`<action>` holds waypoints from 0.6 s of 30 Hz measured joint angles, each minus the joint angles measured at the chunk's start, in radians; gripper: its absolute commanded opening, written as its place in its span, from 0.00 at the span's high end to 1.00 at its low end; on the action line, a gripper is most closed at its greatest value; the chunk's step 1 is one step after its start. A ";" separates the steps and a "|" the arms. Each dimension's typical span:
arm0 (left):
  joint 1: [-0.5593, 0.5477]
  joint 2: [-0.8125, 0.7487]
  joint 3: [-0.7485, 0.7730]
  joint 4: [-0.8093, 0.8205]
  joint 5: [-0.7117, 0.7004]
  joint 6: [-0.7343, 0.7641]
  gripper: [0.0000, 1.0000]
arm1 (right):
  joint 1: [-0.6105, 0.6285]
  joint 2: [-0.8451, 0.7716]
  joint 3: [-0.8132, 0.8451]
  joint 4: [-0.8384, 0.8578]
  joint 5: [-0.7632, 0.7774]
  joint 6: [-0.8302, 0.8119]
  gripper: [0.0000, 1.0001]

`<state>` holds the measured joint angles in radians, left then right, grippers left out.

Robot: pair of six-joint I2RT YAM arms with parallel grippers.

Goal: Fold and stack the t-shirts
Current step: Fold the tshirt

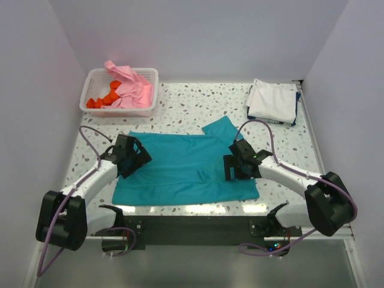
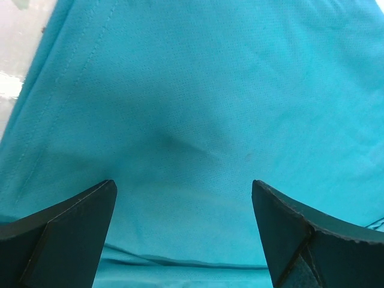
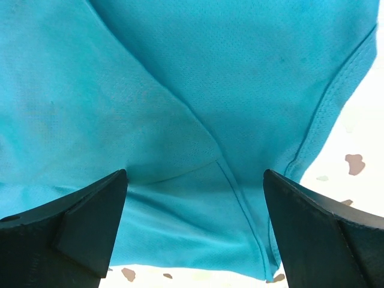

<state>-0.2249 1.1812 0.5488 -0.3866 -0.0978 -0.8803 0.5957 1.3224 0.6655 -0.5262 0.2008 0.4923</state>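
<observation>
1. The teal t-shirt [image 1: 186, 168] lies spread out flat on the speckled table [image 1: 198, 108], close to the two robot arms.
2. One short sleeve [image 1: 219, 129] sticks out at the far right corner of the shirt.
3. The left gripper [image 1: 141, 158] is over the left end of the teal t-shirt. Its two fingers [image 2: 66, 234] are spread wide apart and hold nothing.
4. In the left wrist view there is only smooth teal cloth between those fingers. A small dent shows in the cloth. A stitched edge runs along the top left, with a bit of table next to it.
5. The right gripper [image 1: 231, 168] is over the right end of the same shirt, just below the sleeve. Its fingers [image 3: 78, 228] are spread wide too, and nothing is in them.
6. The right wrist view shows a seam and a fold line in the cloth between the fingers. The shirt's edge and the spotted table are off to the right.
7. I cannot tell if any fingertip touches the cloth.
8. A white slatted basket [image 1: 95, 77] stands at the far left corner. A pink t-shirt [image 1: 133, 89] and an orange-red t-shirt [image 1: 105, 98] lie bunched up inside it.
9. At the far right corner a folded white t-shirt [image 1: 271, 99] sits on top of a dark blue t-shirt [image 1: 296, 107]. Only a thin edge of the blue one shows.
</observation>
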 measured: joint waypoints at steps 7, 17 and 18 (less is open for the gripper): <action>0.001 0.060 0.203 -0.101 -0.124 0.013 0.00 | 0.000 -0.085 0.100 -0.056 -0.007 -0.034 0.01; 0.060 0.345 0.370 -0.034 -0.263 0.082 0.23 | 0.000 -0.226 0.133 -0.100 -0.008 -0.065 0.01; 0.070 0.364 0.371 -0.021 -0.271 0.090 0.25 | 0.000 -0.230 0.133 -0.107 -0.008 -0.067 0.01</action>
<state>-0.1551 1.5455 0.9199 -0.4080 -0.3691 -0.7906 0.5957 1.0924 0.7986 -0.6331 0.1932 0.4255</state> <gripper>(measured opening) 0.793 0.987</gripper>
